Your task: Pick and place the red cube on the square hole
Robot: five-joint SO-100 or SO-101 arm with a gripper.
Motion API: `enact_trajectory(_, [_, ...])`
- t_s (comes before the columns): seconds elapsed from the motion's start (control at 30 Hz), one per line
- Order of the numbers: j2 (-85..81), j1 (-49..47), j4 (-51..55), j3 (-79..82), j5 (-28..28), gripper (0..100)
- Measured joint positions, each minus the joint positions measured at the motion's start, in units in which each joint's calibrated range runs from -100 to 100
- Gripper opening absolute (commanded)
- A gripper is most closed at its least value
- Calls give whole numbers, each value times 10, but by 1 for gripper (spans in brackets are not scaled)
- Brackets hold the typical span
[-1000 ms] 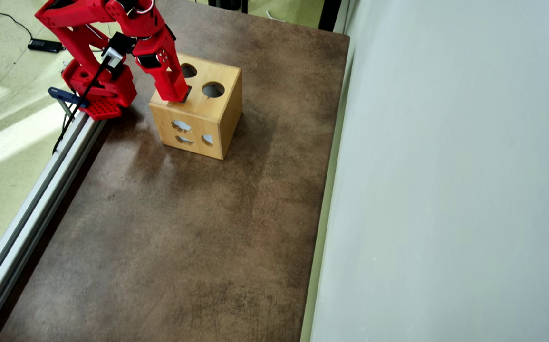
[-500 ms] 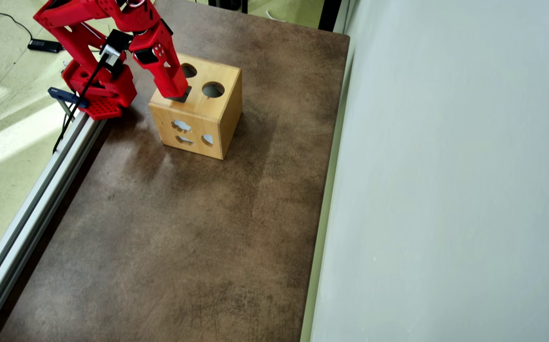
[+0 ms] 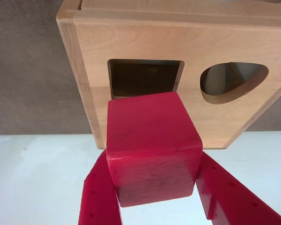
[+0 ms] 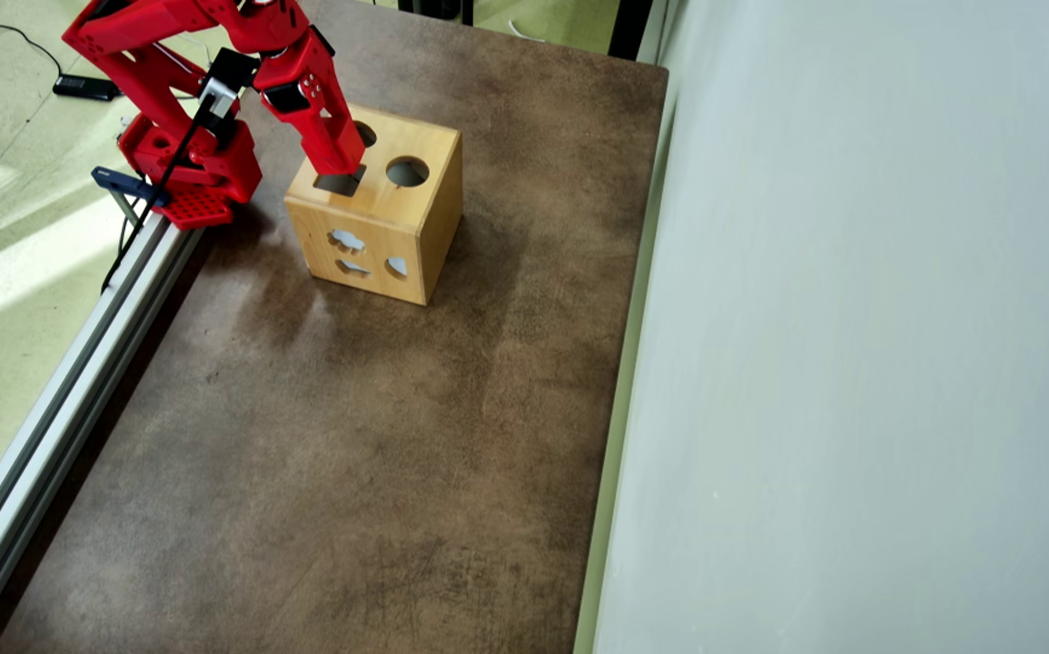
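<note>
- Small bright red cube [image 3: 152, 147] is gripped between the red jaws.
- It hangs above the dark square hole [image 3: 144, 77] [image 4: 339, 183] in the light wooden box [image 4: 397, 218] on the brown worktop [image 4: 351, 436].

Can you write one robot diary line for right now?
gripper: shut on red cube | above wooden box | at square hole | not dropped

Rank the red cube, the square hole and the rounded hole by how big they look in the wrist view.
1. red cube, largest, though it is nearest the camera.
2. square hole and rounded hole look about alike; no ranking.
</note>
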Motion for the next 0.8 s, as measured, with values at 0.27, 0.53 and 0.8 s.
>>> enact_trajectory(0.27, [0,0,0,12,0,2])
enact_trajectory(0.53, [0,0,0,18,0,2])
enact_trajectory(0.8, [8,0,0,20,0,2])
